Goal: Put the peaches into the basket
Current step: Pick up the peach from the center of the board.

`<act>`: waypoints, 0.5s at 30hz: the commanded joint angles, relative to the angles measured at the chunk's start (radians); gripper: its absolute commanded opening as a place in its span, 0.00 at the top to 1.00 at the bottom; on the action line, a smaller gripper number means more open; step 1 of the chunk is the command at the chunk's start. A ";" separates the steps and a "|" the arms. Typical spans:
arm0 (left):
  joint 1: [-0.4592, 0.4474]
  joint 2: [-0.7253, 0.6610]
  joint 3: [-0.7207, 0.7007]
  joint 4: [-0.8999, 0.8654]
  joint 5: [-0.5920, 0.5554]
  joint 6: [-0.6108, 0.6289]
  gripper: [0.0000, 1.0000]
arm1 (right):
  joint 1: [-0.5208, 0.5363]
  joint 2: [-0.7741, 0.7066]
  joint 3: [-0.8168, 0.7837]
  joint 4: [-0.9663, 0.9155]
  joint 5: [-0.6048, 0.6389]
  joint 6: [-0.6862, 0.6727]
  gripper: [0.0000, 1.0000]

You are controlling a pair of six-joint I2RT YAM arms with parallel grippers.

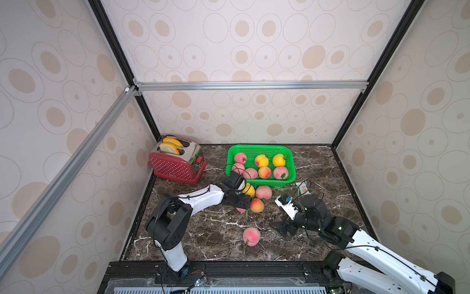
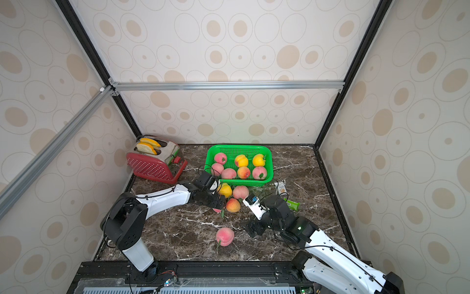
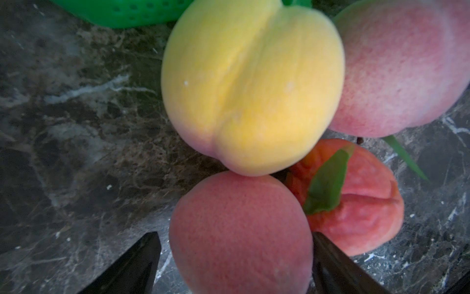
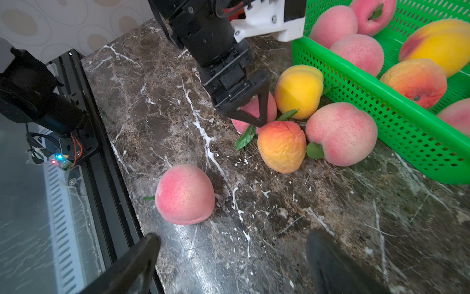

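Observation:
The green basket (image 1: 259,147) stands at the back middle and holds several peaches. Four peaches cluster in front of it: a yellow one (image 1: 249,190), a pink one (image 1: 264,192), an orange-red one (image 1: 256,205), and a pink peach (image 3: 240,229) that sits between the fingers of my left gripper (image 3: 235,238). One finger is at its skin and the other stands a small gap off, so that gripper is open. A lone pink peach (image 4: 185,194) lies near the front. My right gripper (image 4: 234,238) is open over bare marble just beside it, holding nothing.
A red-and-silver toaster (image 1: 178,163) with bread slices stands at the back left. A small snack packet (image 1: 302,189) lies to the right of the basket, and a green wrapper (image 2: 292,205) shows behind the right wrist. Walls close in three sides.

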 commanded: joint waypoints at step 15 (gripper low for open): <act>-0.009 0.031 -0.004 0.028 0.030 -0.019 0.14 | 0.007 -0.073 -0.010 0.004 0.091 0.007 0.04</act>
